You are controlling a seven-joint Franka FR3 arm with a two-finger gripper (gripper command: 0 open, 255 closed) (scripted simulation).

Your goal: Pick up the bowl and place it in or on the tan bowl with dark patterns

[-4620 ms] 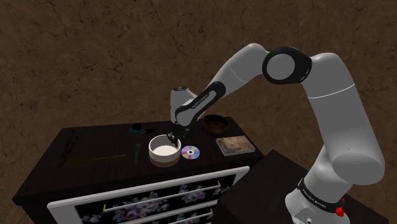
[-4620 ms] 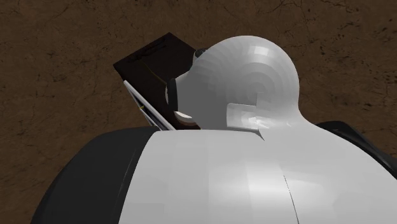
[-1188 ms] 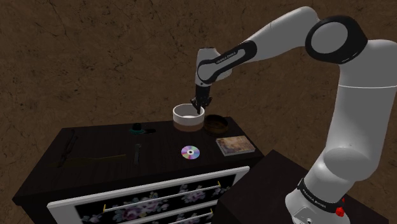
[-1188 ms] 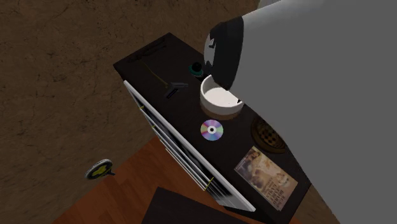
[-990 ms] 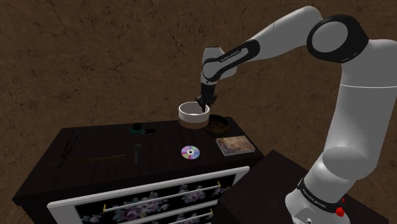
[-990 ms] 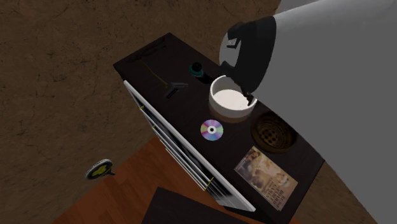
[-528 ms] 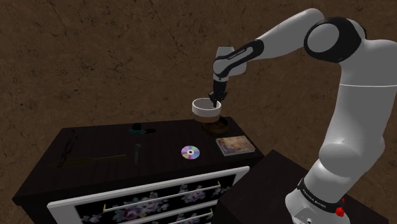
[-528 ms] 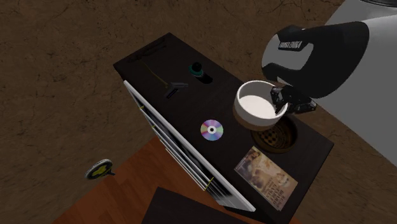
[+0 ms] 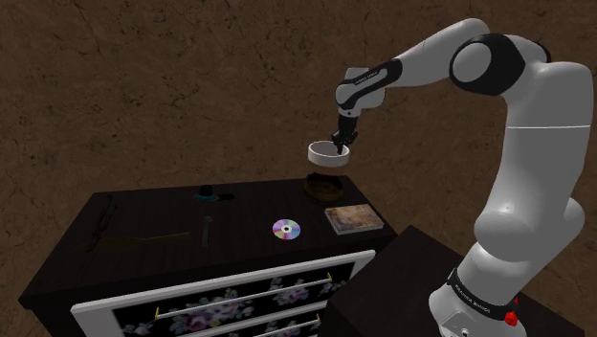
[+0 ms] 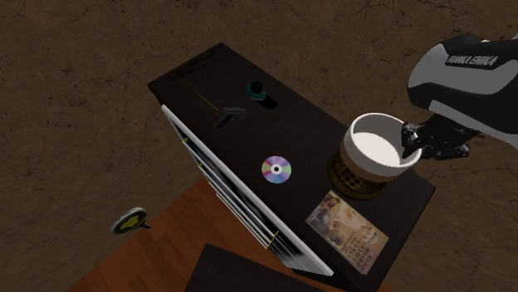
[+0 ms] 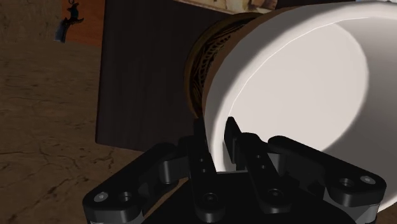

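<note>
Shoulder view: the gripper (image 9: 338, 145) holds the white bowl (image 9: 323, 154) aloft over the tan patterned bowl (image 9: 319, 189) on the dresser (image 9: 143, 215). Second exterior view: the white bowl's inside is bare. Wrist view: the fingers clamp its rim, one inside, one outside.

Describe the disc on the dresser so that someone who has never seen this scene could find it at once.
Start at the dark dresser with flowered drawers. On its top, between a small dark tool and the book, lies the disc. It alone is flat, round and rainbow-shiny, with a hole in its middle.
</note>
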